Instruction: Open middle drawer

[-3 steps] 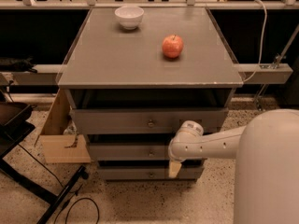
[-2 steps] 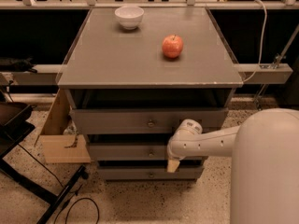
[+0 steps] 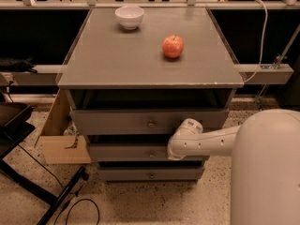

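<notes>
- middle drawer [image 3: 122,153] sits at 6 o'clock from the top drawer [image 3: 112,122]
- gripper [image 3: 175,152] is right at its front, 3 o'clock of the knob [image 3: 151,154]; can't tell if it's open or closed
- apple [image 3: 173,46] at 4 o'clock from the white bowl [image 3: 130,17]

The hand [image 3: 175,152] crowds the middle drawer [image 3: 123,152] just right of its knob [image 3: 151,154]; the knob's left lies open.

Behind the white wrist [image 3: 186,135], the gripper [image 3: 174,154], mostly hidden, perhaps against the middle drawer [image 3: 122,152].
</notes>
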Available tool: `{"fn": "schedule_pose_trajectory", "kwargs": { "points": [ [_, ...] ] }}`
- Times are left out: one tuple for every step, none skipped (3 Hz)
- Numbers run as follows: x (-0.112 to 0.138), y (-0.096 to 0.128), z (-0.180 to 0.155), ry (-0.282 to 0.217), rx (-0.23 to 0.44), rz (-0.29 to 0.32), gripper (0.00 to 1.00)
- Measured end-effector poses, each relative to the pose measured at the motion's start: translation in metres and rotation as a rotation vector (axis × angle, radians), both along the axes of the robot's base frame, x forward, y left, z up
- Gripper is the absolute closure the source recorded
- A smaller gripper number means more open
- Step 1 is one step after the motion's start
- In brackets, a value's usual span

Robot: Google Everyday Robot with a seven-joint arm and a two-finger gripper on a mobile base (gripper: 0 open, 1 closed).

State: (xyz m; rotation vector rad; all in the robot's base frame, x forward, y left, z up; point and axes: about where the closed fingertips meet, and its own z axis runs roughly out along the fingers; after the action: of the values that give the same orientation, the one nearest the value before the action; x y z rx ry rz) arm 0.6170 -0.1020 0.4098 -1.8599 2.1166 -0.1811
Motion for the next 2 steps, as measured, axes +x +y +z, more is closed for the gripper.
{"fn": "schedule_pose_trajectory", "kwargs": {
  "points": [
    [-0.0004,-0.0004,0.0091,-0.001,0.000,-0.001,0.94],
    [-0.0005,-0.0005,0.0115,0.000,0.000,-0.001,1.00]
  ]
}}
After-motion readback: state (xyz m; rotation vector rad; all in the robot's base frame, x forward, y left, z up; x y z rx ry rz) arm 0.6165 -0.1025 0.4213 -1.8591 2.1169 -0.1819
